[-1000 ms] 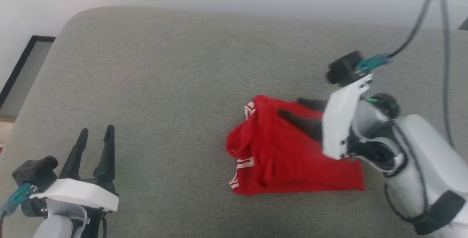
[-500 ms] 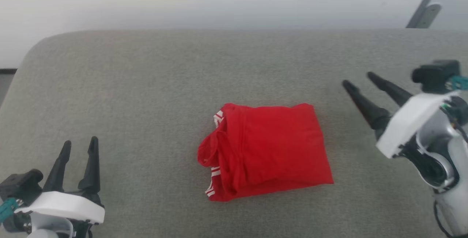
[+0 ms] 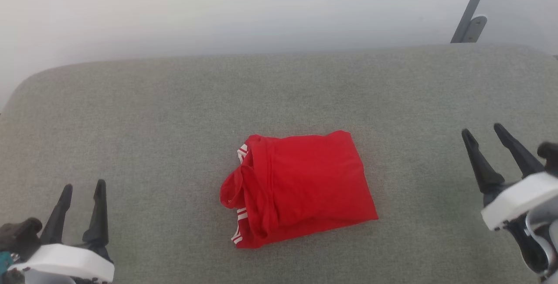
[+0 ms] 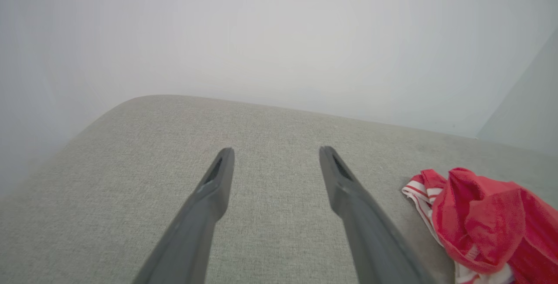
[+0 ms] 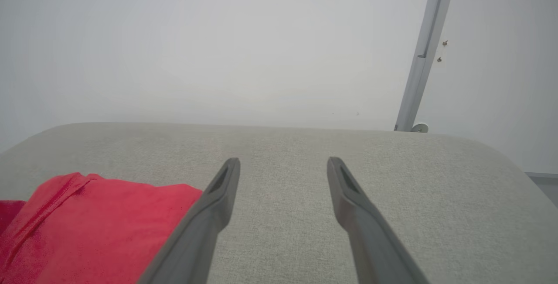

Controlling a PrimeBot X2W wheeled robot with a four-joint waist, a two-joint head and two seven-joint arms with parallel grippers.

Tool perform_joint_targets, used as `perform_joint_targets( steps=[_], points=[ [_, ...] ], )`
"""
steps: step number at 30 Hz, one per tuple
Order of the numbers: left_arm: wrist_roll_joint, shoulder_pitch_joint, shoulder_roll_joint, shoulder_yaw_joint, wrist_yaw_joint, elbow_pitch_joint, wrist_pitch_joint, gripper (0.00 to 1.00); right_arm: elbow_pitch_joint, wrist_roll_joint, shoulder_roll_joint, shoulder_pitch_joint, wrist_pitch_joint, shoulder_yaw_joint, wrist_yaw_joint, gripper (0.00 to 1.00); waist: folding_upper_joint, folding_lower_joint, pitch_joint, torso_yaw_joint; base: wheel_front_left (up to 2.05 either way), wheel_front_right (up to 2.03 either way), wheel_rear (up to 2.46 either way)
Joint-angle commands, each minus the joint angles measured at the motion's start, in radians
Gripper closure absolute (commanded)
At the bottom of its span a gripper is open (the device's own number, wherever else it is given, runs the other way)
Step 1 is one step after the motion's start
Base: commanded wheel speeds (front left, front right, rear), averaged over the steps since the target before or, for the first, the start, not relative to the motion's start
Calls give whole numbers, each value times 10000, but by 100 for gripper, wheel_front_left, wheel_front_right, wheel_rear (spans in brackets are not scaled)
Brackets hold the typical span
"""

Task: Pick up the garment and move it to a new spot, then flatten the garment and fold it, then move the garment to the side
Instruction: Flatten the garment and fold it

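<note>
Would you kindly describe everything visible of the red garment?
The garment is a bright red shirt of thin, soft-looking fabric, folded into a rough, slightly tilted rectangle. White trim with narrow red stripes peeks out along its bunched left edge. It lies flat near the middle of the grey cushion, which alone touches it; the open left gripper and right gripper stand clear on either side.

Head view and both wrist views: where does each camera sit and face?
Head view: on the head, looking down at the folded bright red thin-fabric garment on the grey fabric cushion; open left gripper lower left, open right gripper lower right.
Left wrist view: on the left wrist, looking along its two dark fingers over the cushion to the pale wall; garment lower right.
Right wrist view: on the right wrist, likewise; garment lower left, grey metal pole upper right.
Shared: both wrist views catch the garment.
</note>
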Motion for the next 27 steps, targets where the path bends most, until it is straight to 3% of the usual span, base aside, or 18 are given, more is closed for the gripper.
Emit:
perform_joint_targets(
  steps=[1, 10, 27],
  points=[
    [147, 163, 23, 63, -65, 23, -41, 0, 100, -144, 26, 159, -196, -69, 0, 0, -1, 0, -47, -14, 0, 0, 0],
    [302, 399, 24, 420, -135, 22, -41, 0, 514, -131, 227, 771, -894, -413, 0, 0, -1, 0, -246, 0, 0, 0, 0],
    [644, 528, -75, 653, -173, -69, -41, 0, 504, 3, 345, 1175, -1078, -619, 0, 0, -1, 0, -332, 30, 0, 0, 0]
  ],
)
